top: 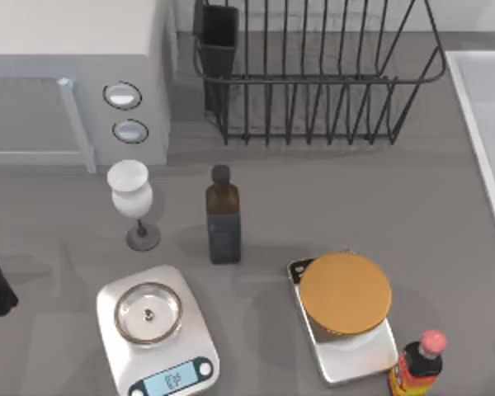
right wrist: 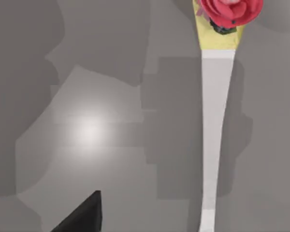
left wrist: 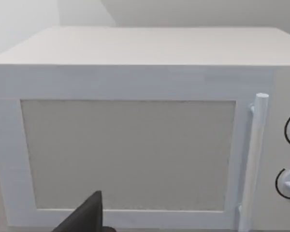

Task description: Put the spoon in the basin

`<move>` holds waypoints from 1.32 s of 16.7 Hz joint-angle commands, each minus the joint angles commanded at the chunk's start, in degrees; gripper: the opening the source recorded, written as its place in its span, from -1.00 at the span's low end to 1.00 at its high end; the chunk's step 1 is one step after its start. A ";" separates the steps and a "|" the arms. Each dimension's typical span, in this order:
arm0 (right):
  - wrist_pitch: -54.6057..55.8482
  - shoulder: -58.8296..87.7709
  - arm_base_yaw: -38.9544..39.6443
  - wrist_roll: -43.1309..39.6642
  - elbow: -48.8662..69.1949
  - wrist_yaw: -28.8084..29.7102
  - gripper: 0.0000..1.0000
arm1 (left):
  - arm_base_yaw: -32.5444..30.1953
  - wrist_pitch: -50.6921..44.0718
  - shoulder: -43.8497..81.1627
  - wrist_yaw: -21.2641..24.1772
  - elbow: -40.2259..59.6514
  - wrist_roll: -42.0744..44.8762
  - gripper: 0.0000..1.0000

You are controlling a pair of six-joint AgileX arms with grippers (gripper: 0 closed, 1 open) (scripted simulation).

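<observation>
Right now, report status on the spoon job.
Left hand parked, facing microwave. Right hand over spoon, spoon lying flat. Basin at far right; rack beside it.

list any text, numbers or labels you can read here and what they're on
No text here reads clearly.
Display of the white scale, top view: light marks, too blurred to read.
Label of the red-capped bottle: coloured print, unreadable.
Dark bottle: nothing legible.
Microwave knobs: no readable markings.

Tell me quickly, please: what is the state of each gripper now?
Left gripper: faces the microwave door; open or shut cannot be told.
Right gripper: above the table beside the spoon handle; cannot be told, not holding the spoon.
</observation>
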 joint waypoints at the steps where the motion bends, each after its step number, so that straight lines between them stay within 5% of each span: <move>1: 3.08 1.37 0.01 0.04 -1.51 0.00 1.00 | 0.00 0.00 0.00 0.00 0.00 0.00 1.00; 6: 17.95 8.28 0.10 0.23 -9.12 -0.01 1.00 | 0.00 0.00 0.00 0.00 0.00 0.00 1.00; 12: 20.69 9.79 0.10 0.23 -10.71 -0.01 1.00 | 0.00 0.00 0.00 0.00 0.00 0.00 1.00; 22: 20.69 9.79 0.10 0.23 -10.71 -0.01 -0.51 | 0.00 0.00 0.00 0.00 0.00 0.00 1.00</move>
